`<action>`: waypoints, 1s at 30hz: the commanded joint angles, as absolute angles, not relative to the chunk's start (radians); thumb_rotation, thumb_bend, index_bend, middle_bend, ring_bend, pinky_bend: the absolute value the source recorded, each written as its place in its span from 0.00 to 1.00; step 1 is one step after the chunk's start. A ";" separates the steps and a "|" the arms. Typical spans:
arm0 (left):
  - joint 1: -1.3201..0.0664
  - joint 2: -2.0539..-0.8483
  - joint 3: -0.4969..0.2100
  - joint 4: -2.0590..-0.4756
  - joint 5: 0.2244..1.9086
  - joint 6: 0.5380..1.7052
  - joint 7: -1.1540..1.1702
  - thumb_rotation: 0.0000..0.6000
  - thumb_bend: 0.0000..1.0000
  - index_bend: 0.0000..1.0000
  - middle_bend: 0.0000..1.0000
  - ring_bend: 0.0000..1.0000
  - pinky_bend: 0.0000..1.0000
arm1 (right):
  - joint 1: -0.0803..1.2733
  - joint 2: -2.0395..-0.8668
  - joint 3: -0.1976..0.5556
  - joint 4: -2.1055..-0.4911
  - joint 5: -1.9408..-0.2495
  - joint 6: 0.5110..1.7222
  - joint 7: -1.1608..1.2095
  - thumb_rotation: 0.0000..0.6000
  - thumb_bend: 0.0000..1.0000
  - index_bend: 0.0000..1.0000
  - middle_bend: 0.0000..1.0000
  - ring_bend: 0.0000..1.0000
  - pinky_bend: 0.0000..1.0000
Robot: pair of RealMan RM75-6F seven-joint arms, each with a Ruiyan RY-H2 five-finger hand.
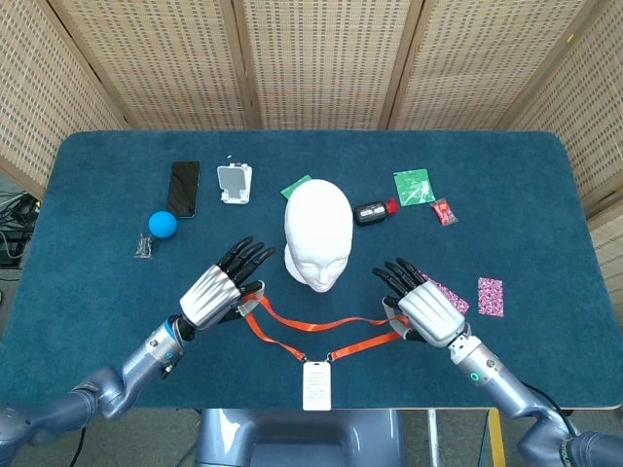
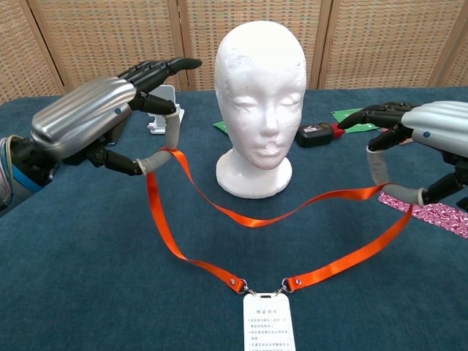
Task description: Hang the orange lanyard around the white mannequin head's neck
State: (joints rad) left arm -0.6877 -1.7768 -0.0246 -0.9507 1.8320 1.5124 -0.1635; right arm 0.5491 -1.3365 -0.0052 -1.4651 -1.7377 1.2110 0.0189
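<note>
Lanyard [image 2: 241, 212] raised off table [image 2: 88, 292] at both ends, strap sagging in front of mannequin head [image 2: 261, 102], not around neck. Left hand [image 2: 95, 117] pinches strap between thumb and finger, other fingers stretched forward. Right hand [image 2: 417, 157] pinches opposite side same way. Badge [image 2: 268, 322] lies flat on table near front edge. Mannequin head upright between both hands.

Blue table [image 1: 545, 195], woven screens [image 1: 321, 58] behind
</note>
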 commanded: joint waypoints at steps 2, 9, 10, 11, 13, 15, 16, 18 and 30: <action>-0.718 -1.743 -0.048 -0.998 1.851 1.553 -0.146 1.00 0.44 0.72 0.00 0.00 0.00 | 0.568 -1.280 -0.027 -1.453 -1.854 1.299 0.050 1.00 0.70 0.73 0.14 0.00 0.00; -0.730 -1.671 -0.125 -1.163 1.758 1.510 -0.119 1.00 0.44 0.73 0.00 0.00 0.00 | 0.572 -1.240 0.045 -1.550 -1.785 1.355 0.144 1.00 0.69 0.72 0.15 0.00 0.00; -0.729 -1.658 -0.141 -1.190 1.729 1.492 -0.107 1.00 0.44 0.73 0.00 0.00 0.00 | 0.574 -1.231 0.058 -1.573 -1.763 1.351 0.162 1.00 0.69 0.72 0.16 0.00 0.00; -0.729 -1.647 -0.150 -1.213 1.712 1.476 -0.091 1.00 0.44 0.73 0.00 0.00 0.00 | 0.577 -1.223 0.068 -1.592 -1.746 1.345 0.172 1.00 0.69 0.72 0.16 0.00 0.00; -0.729 -1.626 -0.180 -1.253 1.658 1.440 -0.057 1.00 0.44 0.73 0.00 0.00 0.00 | 0.585 -1.210 0.104 -1.632 -1.698 1.339 0.200 1.00 0.70 0.72 0.16 0.00 0.00; -0.729 -1.598 -0.213 -1.317 1.587 1.387 0.003 1.00 0.44 0.74 0.00 0.00 0.00 | 0.598 -1.194 0.147 -1.675 -1.637 1.321 0.220 1.00 0.70 0.72 0.16 0.00 0.00; -0.729 -1.588 -0.225 -1.344 1.561 1.370 0.022 1.00 0.44 0.74 0.00 0.00 0.00 | 0.602 -1.189 0.160 -1.689 -1.616 1.312 0.222 1.00 0.69 0.72 0.16 0.00 0.00; -0.732 -1.567 -0.250 -1.399 1.506 1.332 0.042 1.00 0.44 0.74 0.00 0.00 0.00 | 0.610 -1.181 0.190 -1.724 -1.567 1.295 0.236 1.00 0.69 0.72 0.16 0.00 0.00; -0.778 -1.520 -0.346 -1.464 1.330 1.198 0.072 1.00 0.44 0.73 0.00 0.00 0.00 | 0.680 -1.171 0.303 -1.788 -1.364 1.162 0.259 1.00 0.69 0.72 0.17 0.00 0.00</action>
State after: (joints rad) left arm -0.7695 -1.5252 -0.3329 -1.4618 1.3449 1.2102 0.0777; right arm 0.6677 -1.1714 0.2842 -1.7781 -1.3868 1.1778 0.2473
